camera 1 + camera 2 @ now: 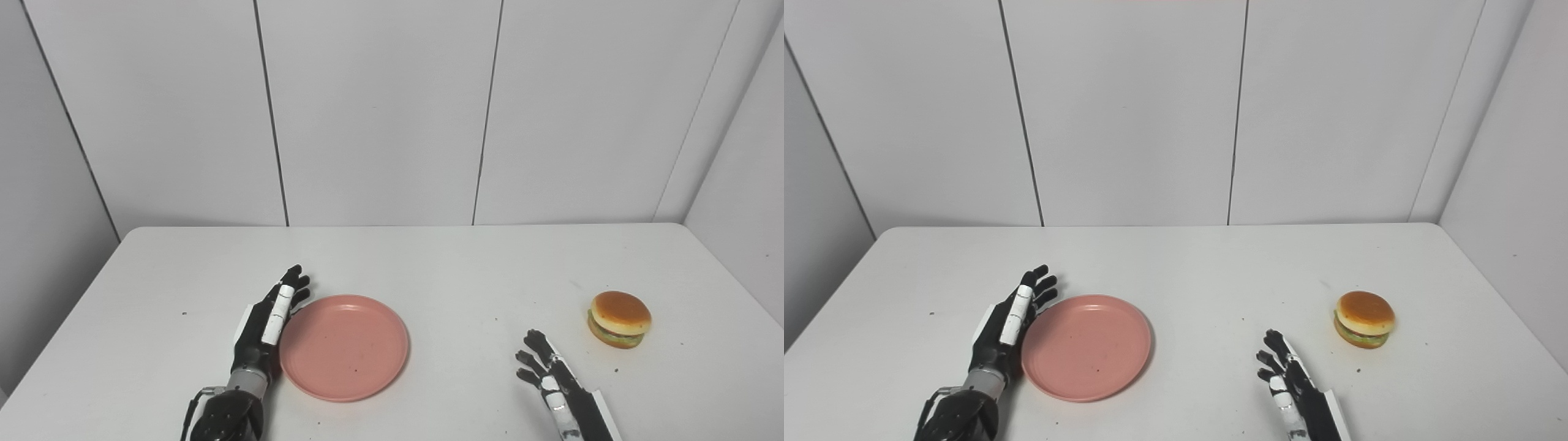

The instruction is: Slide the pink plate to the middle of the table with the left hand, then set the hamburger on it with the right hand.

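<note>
Pink plate (344, 348) lies flat on the table (429, 263), a little left of its middle. Touching the plate's left rim, the left hand (269, 324) stands edge-on, fingers straight and grasping nothing. To finish the slide, push low and steady so the rim doesn't ride up. Well right of the plate, the hamburger (619, 319) waits beside the right hand (551, 376), spread and empty.

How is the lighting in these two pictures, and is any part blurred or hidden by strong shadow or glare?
Left eye view: even, soft light, sharp throughout; the pink plate throws only a thin shadow on the table. Right eye view: the same, no glare; the hamburger, left hand and right hand are all clear.
</note>
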